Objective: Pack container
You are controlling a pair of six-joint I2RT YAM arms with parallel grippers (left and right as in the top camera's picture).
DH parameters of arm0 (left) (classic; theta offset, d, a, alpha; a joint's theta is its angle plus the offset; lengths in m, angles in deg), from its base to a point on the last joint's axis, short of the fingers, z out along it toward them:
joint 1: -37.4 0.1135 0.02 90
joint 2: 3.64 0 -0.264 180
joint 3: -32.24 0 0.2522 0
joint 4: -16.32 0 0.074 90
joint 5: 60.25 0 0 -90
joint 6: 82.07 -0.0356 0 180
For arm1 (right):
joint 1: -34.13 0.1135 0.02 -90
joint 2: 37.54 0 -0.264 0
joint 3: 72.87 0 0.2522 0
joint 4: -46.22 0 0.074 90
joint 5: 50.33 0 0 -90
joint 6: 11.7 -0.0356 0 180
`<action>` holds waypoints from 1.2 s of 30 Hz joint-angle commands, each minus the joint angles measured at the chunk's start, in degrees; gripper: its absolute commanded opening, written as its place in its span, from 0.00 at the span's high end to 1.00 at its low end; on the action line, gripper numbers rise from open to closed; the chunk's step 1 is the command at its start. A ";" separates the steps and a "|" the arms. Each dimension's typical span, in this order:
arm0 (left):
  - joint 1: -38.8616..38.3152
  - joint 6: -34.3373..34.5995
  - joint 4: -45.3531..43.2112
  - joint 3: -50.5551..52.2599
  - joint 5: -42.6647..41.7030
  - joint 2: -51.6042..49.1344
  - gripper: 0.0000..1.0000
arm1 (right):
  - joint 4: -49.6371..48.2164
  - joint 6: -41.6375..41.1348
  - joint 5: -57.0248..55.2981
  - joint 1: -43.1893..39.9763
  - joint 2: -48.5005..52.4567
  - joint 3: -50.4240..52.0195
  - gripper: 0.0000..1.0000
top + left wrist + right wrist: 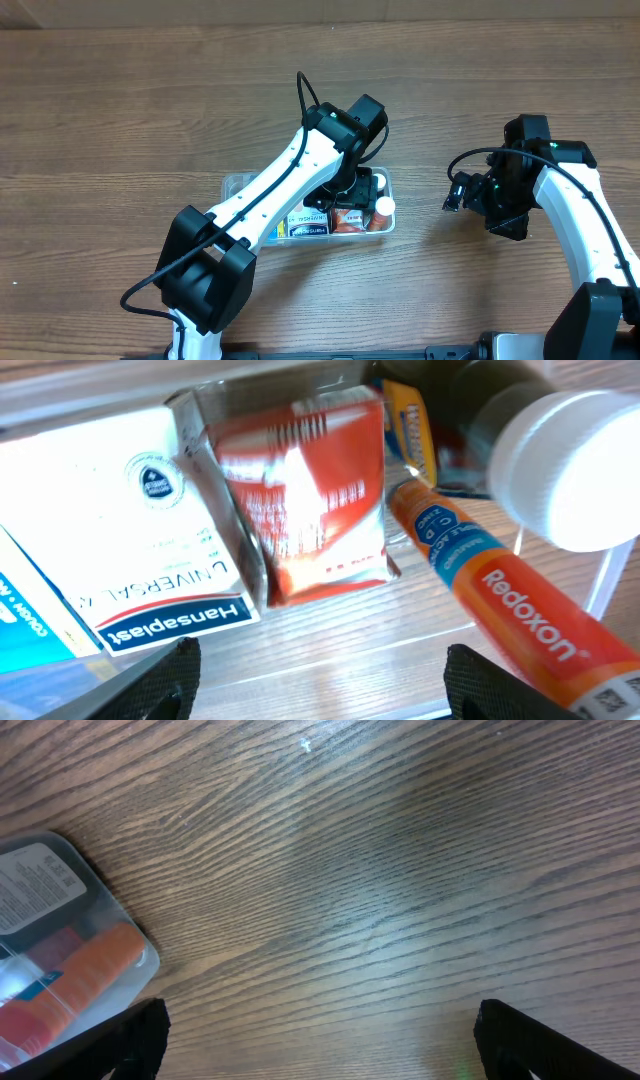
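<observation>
The clear plastic container (237, 184) lies mid-table with small boxes and tubes inside. My left gripper (318, 678) is open and empty, low over the container's inside. Just beyond its fingers lie a white Hansaplast box (120, 540), a red box (310, 500), an orange Redoxon tube (500, 595) and a dark bottle with a white cap (565, 470). My right gripper (320, 1040) is open and empty over bare table, to the right of the container (120, 950), whose corner shows at the left of the right wrist view.
The wooden table (120, 100) stretches all round the container. The left arm (290, 170) crosses over the container's left half and hides part of it. The right arm (560, 200) stands at the right edge.
</observation>
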 commanded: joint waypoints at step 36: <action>47.76 -16.63 -1.88 0.11 16.63 29.22 0.00 | -20.79 3.52 -10.88 8.24 0.52 -24.44 0.00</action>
